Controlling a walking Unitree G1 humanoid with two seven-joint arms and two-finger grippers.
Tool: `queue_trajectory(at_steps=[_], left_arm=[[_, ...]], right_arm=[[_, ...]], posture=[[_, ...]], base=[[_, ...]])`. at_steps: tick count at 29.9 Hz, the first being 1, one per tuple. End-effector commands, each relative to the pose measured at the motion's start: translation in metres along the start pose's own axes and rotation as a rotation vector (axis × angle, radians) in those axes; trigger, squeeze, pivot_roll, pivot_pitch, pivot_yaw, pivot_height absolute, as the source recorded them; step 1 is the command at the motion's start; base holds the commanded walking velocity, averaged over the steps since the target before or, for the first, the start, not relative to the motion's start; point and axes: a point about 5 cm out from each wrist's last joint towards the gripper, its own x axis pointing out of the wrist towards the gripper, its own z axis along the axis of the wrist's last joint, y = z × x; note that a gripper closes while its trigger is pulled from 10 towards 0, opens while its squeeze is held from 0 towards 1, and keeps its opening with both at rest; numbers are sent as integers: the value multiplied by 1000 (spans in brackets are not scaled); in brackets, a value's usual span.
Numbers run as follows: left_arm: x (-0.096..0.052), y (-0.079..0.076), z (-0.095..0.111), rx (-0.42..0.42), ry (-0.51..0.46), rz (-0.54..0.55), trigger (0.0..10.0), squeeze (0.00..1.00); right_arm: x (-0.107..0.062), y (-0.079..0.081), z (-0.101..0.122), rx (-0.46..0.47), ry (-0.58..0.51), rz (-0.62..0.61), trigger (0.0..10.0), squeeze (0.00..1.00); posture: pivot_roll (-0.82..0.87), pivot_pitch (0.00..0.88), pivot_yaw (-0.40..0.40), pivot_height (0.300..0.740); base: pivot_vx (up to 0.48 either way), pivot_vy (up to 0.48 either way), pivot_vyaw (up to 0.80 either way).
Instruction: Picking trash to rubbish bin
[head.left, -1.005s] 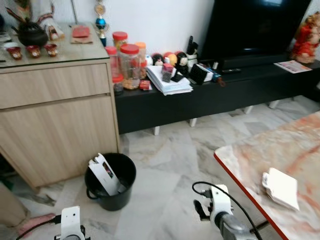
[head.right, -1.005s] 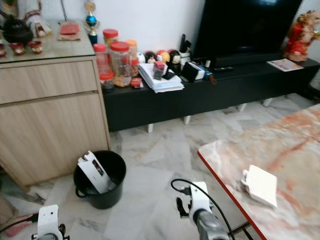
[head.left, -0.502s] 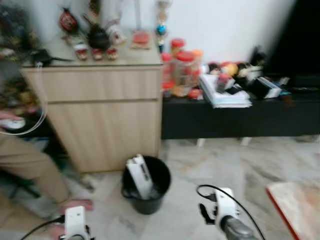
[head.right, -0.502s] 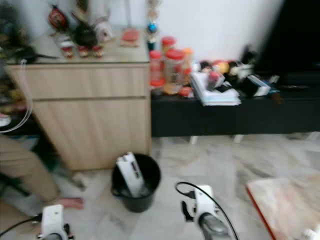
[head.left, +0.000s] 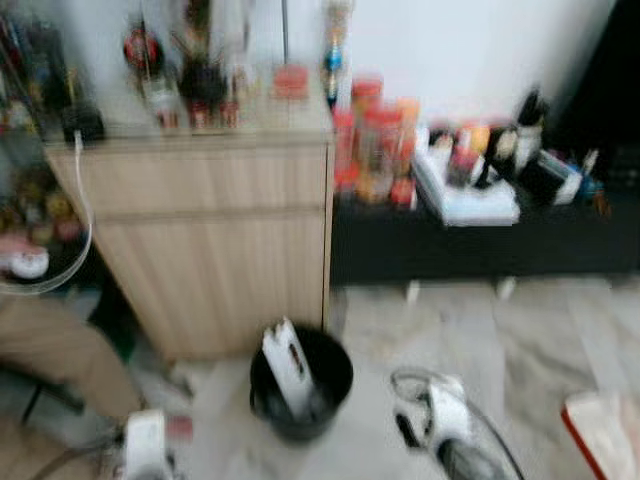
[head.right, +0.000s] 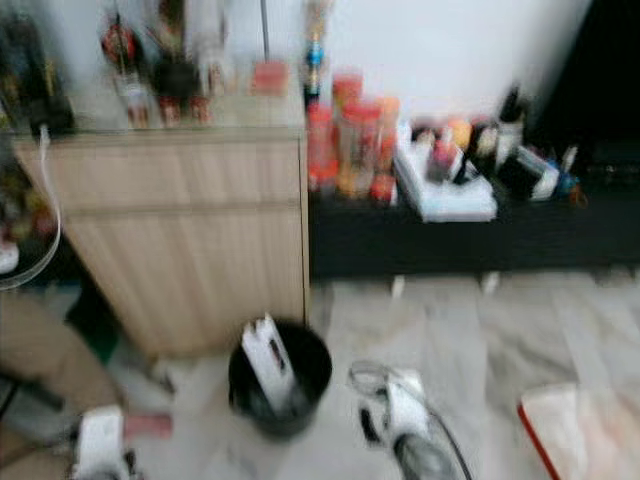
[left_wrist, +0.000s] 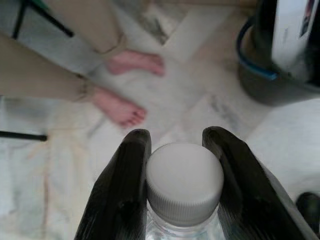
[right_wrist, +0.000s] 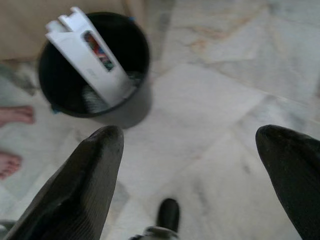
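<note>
Two fingers of my left gripper (left_wrist: 177, 170) clamped a white-capped clear bottle (left_wrist: 184, 182) above the floor; my right gripper (right_wrist: 200, 175) gaped wide, empty, near the black bin (right_wrist: 95, 70) holding a white carton (right_wrist: 90, 60).

Bin (right_wrist: 127, 107) is black w/ a blue bit on the handle; white carton (right_wrist: 90, 57) inside; bottle (left_wrist: 184, 186) clear w/ white cap; floor (right_wrist: 225, 95) pale grey-veined marble; cabinet (head.left: 215, 240) light wood; jars (head.left: 375, 135) have red/orange lids.
</note>
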Motion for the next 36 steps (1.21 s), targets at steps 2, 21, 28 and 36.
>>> queue_trajectory(at_steps=[2, 21, 28, 36], left_arm=[[1, 13, 3, 27, -7, 30, 10000, 0], [0, 18, 0, 42, 0, 33, 10000, 0], [0, 18, -3, 50, 6, 31, 10000, 0], [0, 18, -3, 57, 6, 26, 10000, 0]], right_arm=[[3, 12, 7, 14, -19, 25, 10000, 0], [2, 18, -2, -9, 0, 39, 10000, 0], [1, 18, -5, -34, 11, 38, 10000, 0], [1, 17, -7, -18, 14, 30, 10000, 0]], posture=[[69, 0, -9, 740], [73, 0, 7, 740], [76, 0, 9, 740], [75, 0, 12, 740]], base=[[311, 0, 0], [311, 0, 163], [313, 0, 190], [315, 0, 200]])
